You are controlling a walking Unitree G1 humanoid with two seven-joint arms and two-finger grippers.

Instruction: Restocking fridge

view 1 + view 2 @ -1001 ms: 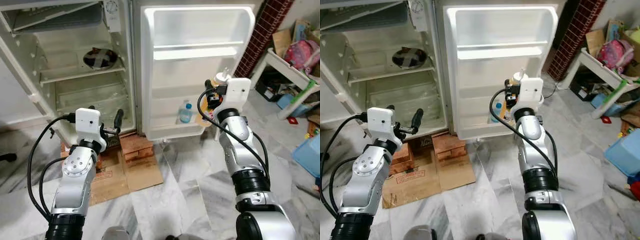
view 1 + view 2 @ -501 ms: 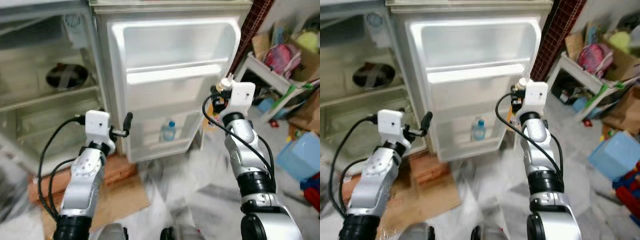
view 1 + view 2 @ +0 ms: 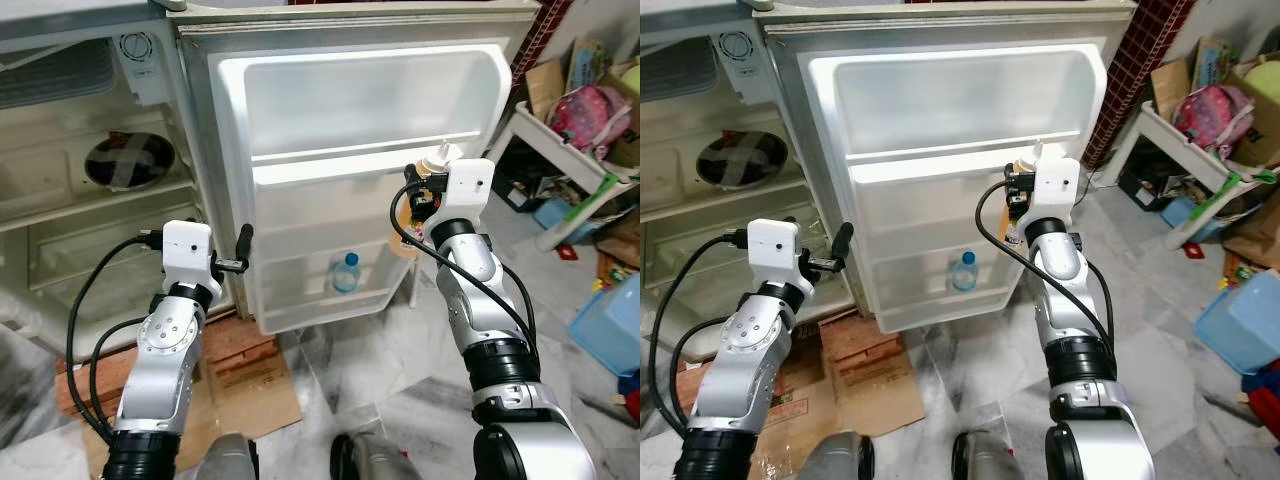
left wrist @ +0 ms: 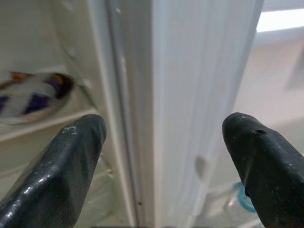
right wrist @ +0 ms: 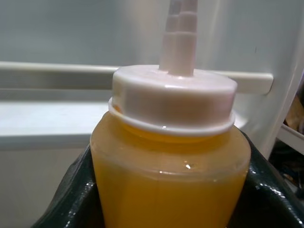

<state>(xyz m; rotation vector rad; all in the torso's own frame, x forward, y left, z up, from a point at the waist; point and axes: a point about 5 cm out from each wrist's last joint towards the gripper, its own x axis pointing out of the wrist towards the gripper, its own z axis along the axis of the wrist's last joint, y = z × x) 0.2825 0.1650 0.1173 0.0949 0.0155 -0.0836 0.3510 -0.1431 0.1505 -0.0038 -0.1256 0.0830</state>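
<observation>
Squeeze bottle's (image 5: 171, 161) lower body cut off; water bottle (image 4: 243, 202) mostly behind left tool's finger (image 4: 266, 161)

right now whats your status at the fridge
Right pincer shut on yellow squeeze bottle, raised at fridge door. Left pincer open at door edge. Water bottle on bottom door shelf.

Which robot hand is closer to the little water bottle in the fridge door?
Right gripper, holding a squeeze bottle just above the water bottle. Left gripper is at the door's hinge edge.
</observation>
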